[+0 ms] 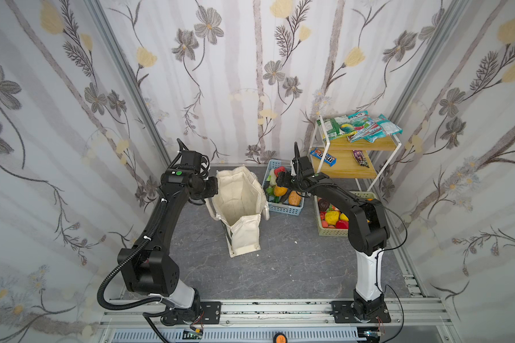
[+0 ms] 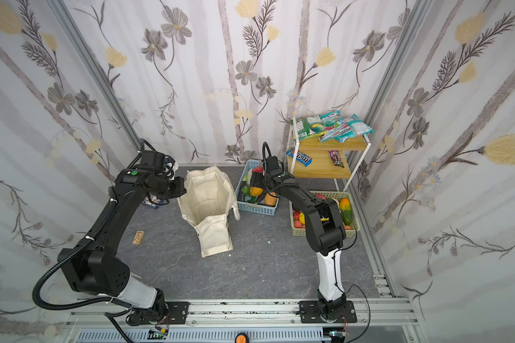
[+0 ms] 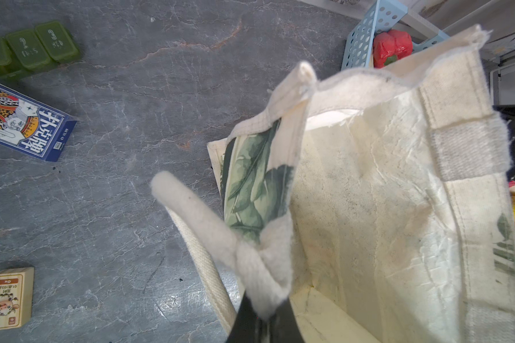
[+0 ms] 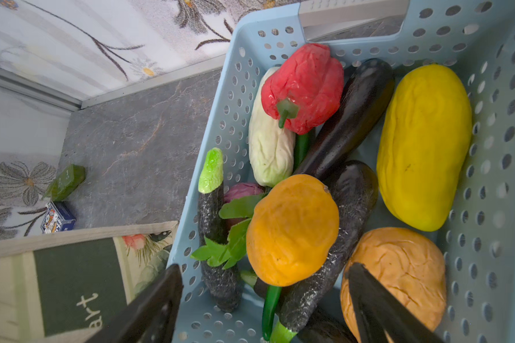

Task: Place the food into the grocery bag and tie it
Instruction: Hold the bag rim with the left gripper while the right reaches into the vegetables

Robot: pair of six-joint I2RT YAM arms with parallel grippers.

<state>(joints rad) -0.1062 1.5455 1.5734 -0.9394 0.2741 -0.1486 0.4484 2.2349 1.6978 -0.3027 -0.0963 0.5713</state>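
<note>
The cream grocery bag [image 1: 241, 205] [image 2: 208, 202] stands open on the grey floor in both top views. My left gripper [image 1: 213, 188] [image 3: 263, 314] is shut on the bag's left rim by a loop handle [image 3: 191, 213], holding the mouth open. The inside of the bag [image 3: 384, 208] shows no food. My right gripper [image 1: 280, 181] [image 4: 262, 267] hangs open over the light blue basket [image 4: 229, 118]. Its fingers straddle an orange toy fruit [image 4: 292, 228] without touching it. Around that lie a tan one [image 4: 399, 267], a yellow one [image 4: 422, 145], a red pepper [image 4: 306, 86] and dark aubergines [image 4: 348, 118].
A pale yellow basket [image 1: 330, 230] of toy fruit sits under the right arm. A white-framed wooden shelf [image 1: 354, 145] at the back right carries a green snack packet [image 1: 335, 126] and other packets. A card box [image 3: 21, 124], green boxes [image 3: 30, 47] and a wooden block [image 3: 9, 297] lie left of the bag.
</note>
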